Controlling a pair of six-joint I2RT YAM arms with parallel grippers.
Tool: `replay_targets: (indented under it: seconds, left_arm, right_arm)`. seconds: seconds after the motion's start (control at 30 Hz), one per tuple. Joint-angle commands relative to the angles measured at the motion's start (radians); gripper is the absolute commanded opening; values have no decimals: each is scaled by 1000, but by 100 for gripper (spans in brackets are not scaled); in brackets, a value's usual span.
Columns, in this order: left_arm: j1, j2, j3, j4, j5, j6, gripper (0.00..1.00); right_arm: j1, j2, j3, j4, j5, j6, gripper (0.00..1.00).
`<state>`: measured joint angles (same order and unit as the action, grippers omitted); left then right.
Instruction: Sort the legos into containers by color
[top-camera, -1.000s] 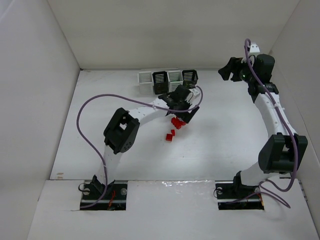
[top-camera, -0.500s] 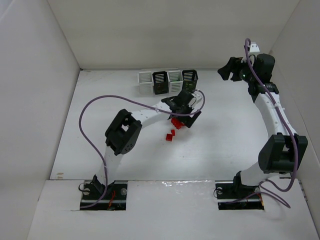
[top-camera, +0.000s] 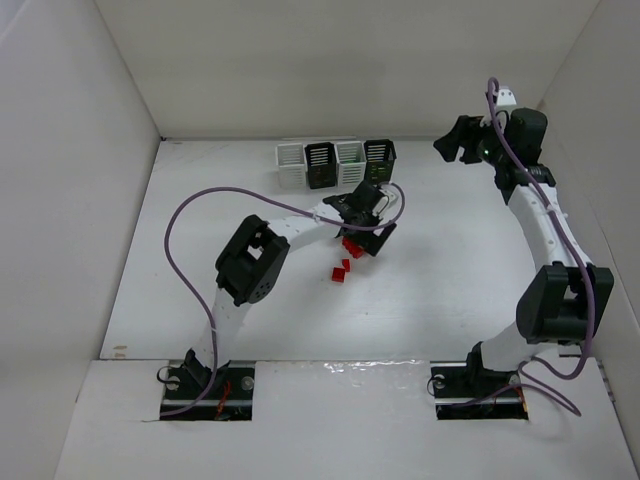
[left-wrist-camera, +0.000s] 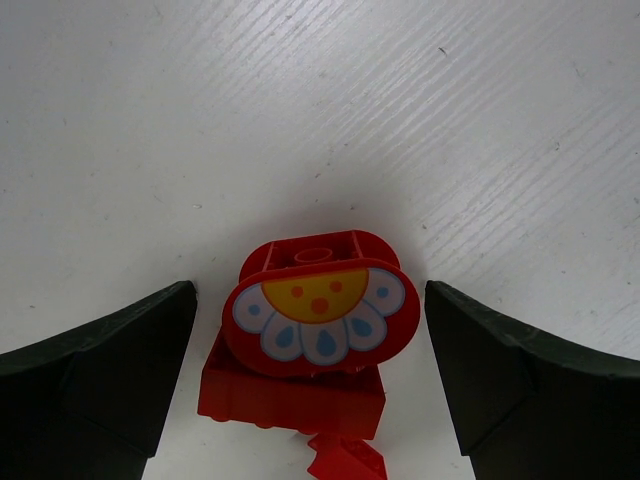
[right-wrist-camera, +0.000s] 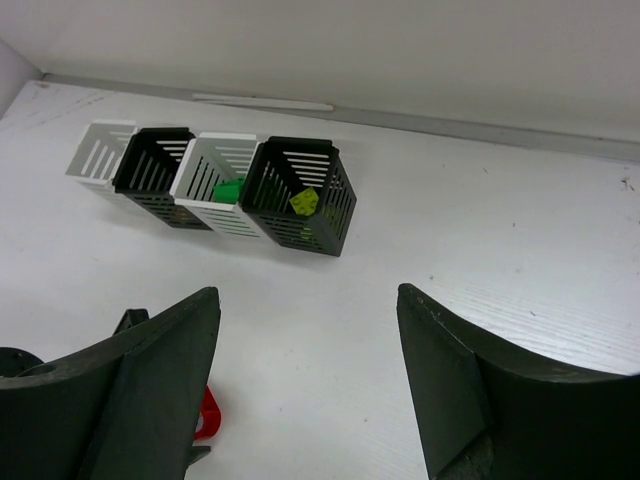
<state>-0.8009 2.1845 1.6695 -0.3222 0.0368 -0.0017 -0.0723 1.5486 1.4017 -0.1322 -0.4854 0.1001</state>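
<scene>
Flower-printed red lego (left-wrist-camera: 318, 318) atop a red brick (left-wrist-camera: 290, 400) sits untouched between the left gripper (left-wrist-camera: 310, 295) fingers, two loose red bricks (top-camera: 341, 271) nearby; white-black-white-black bins (right-wrist-camera: 150, 160) stand well ahead of the right gripper (right-wrist-camera: 308, 292), holding a green brick (right-wrist-camera: 228, 190) and a yellow-green brick (right-wrist-camera: 304, 202).

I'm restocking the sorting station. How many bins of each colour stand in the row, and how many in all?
White slatted bins: 2, the first and third from the left
Black slatted bins: 2, the second and fourth from the left
Total: 4
</scene>
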Motion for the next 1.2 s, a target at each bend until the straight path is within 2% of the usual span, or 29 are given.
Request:
replay_targets:
  seconds: [0.0,0.13,0.3,0.37,0.63,0.77,0.9,1.17]
  left_arm:
    - [2,-11,47,-11,9,-4,94]
    - [2,-31,47,12,20,14,84]
    - [2,-31,56,2,44,25,52]
    - [2,-31,56,2,44,25,47]
    - [43,-138,47,2,77,60,46]
    - [153,-261,68,2,106,59,46]
    - [273,-311,117,-8,124,43,46]
    - [396,-289,205,3,29,75,46]
  right_arm:
    - [-6,5,39,20,-30,-13,76]
    - [-6,16,39,20,-30,-13,76]
    - [-6,25,48,20,-39,-13,76]
    - [-6,25,48,20,-39,-13,76]
    - [-6,25,48,20,-59,-13,76]
    - [-6,25,48,20,-59,-13,76]
    - [15,34,59,20,-59,-13,76]
    - [68,76,105,20,-50,-13,76]
